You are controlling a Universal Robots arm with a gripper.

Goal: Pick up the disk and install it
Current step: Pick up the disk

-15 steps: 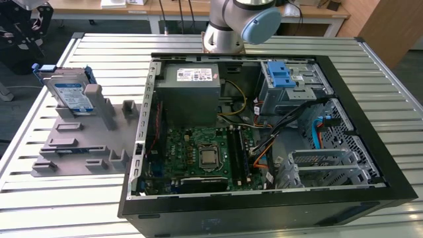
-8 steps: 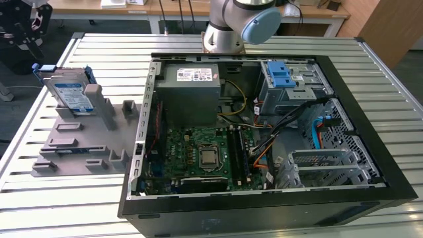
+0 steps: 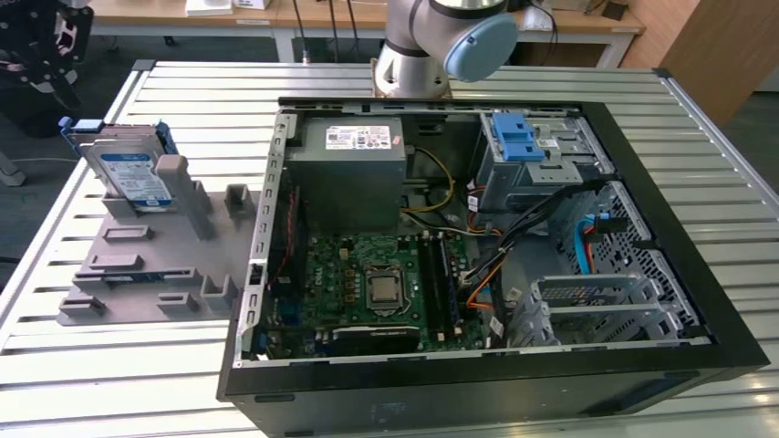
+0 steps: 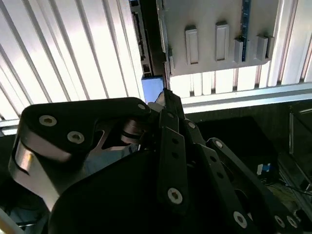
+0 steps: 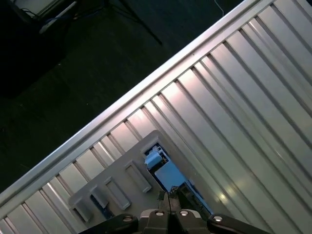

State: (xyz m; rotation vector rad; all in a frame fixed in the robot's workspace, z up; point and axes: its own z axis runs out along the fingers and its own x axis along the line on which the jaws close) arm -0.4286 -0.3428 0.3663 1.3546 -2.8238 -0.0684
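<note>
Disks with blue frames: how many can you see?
1. The disk stands on edge in the grey stand at the exterior view's left, beside the open computer case. Another might hide behind it.

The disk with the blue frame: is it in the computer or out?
Out. The disk stands on edge in the grey holder, beside the open computer case.

Silver-grey arm (image 3: 408, 41) with a pale blue joint cap (image 3: 481, 46); black gripper (image 4: 167, 97) links, silver screws (image 4: 174, 196)
</note>
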